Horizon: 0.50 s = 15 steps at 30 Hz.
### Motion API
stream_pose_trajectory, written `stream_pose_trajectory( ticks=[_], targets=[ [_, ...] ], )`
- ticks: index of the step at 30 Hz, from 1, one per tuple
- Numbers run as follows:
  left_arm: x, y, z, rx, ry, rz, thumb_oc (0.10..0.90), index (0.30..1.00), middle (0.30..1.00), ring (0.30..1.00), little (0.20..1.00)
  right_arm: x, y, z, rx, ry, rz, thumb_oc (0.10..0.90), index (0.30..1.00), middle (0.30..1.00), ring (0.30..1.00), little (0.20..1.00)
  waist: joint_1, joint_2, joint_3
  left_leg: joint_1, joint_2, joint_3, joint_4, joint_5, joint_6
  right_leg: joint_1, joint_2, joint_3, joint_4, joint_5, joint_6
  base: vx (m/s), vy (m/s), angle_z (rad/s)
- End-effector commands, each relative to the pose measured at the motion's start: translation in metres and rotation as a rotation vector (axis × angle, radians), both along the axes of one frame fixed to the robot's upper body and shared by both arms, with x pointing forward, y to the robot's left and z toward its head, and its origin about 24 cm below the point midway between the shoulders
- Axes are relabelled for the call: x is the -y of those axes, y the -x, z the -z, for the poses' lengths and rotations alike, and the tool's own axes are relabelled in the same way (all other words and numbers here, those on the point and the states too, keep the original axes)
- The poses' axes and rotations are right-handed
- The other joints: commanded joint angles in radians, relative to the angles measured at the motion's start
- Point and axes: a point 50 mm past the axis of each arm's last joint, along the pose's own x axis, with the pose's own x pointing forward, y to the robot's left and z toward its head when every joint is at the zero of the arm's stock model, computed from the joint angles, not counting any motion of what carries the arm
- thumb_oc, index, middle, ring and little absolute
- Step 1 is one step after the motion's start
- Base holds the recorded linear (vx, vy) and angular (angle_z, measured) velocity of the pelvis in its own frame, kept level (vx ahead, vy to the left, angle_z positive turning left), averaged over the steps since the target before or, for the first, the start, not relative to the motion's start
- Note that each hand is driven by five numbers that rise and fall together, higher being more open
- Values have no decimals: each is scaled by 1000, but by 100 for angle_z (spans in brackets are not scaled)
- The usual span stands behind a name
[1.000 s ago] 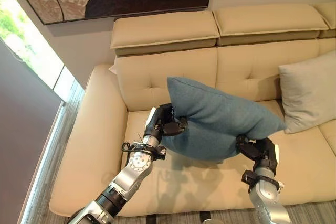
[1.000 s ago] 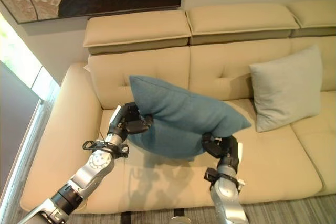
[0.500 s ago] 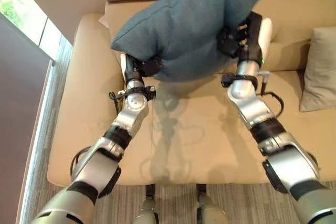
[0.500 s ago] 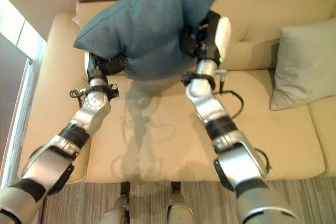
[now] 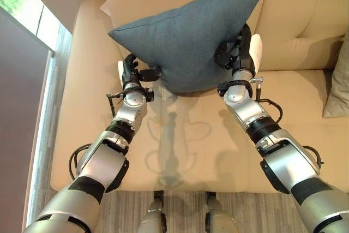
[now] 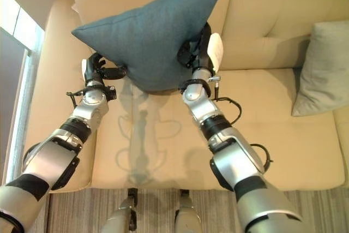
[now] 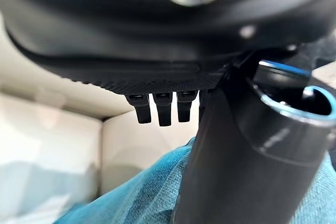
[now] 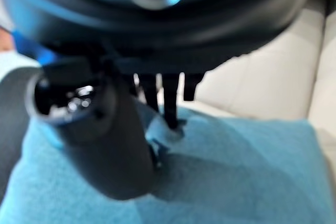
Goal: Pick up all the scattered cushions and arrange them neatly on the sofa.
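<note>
Up against the sofa (image 5: 180,151) backrest, both hands seemingly let go of the teal cushion (image 5: 185,42), long axis slanting upward-right.

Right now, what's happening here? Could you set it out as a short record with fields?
Thing being released: blue cushion, tilted, one corner pointing up against the sofa back
Left hand: letting go of the cushion's lower left edge
Right hand: letting go of the cushion's right side
Sofa: beige, tufted back, seat bare below the cushion
Other cushion: grey cushion, leaning on the sofa to the robot's right
Window: on the robot's left
</note>
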Motion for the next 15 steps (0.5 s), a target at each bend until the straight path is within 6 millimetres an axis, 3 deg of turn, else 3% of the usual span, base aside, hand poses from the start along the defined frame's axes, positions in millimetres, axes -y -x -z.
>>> stream_pose_trajectory(
  ticks=[1,5,7,9,15],
  targets=[
    [6,-5,-105,311,-158,-18,800,900,900,900,900,-9,0,-57,223,-41,-10,800,900,900,900,900,-6,29,-25,-7,5,23,-14,-73,-29,-3,4,61,25,-116,54,0,0,0],
    [14,-4,-108,319,-187,-20,800,900,900,900,900,-7,2,-52,232,-46,-17,800,900,900,900,900,-11,30,-34,-6,9,34,-14,-74,-28,-1,3,63,19,-114,56,20,0,-2],
    [22,-4,-107,323,-216,-22,800,900,900,900,900,-2,3,-48,232,72,30,800,900,900,900,900,-12,30,-39,-8,8,35,-14,-75,-28,-1,3,64,14,-113,56,17,0,-3],
    [34,-1,-102,348,-224,-10,800,900,900,900,900,6,7,-58,295,186,98,800,900,900,900,900,-13,30,-46,-6,8,38,-14,-76,-28,4,5,61,8,-116,57,39,-9,-3],
    [41,-2,-88,300,-255,-31,800,900,900,900,900,15,11,-50,319,243,155,800,900,900,900,900,-16,27,-73,16,13,45,-14,-81,-27,28,6,58,7,-129,56,59,-16,-2]
  ],
)
